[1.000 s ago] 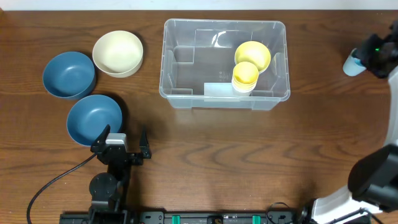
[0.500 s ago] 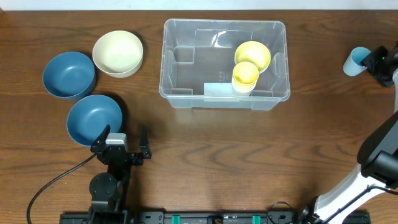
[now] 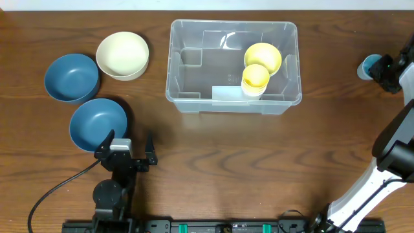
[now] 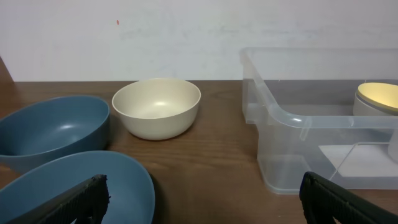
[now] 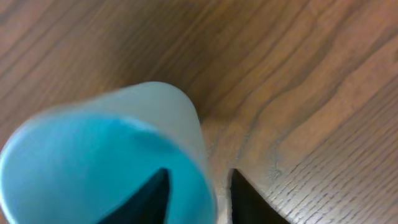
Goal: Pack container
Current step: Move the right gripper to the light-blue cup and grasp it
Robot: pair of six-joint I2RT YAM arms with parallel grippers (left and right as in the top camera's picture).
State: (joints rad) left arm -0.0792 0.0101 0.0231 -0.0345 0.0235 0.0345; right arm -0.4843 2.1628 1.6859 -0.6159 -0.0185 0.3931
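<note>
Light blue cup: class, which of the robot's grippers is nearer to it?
Right. The right gripper straddles the rim of the cup; the left gripper is far off, beside a blue bowl.

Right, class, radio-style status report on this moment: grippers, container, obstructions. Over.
Left gripper open, by near blue bowl. Right gripper astride rim of blue cup, grip unconfirmed. Container holds yellow bowl and yellow cup. Nothing blocking between.

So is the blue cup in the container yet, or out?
Out. The blue cup stands on the table right of the container, apart from it.
</note>
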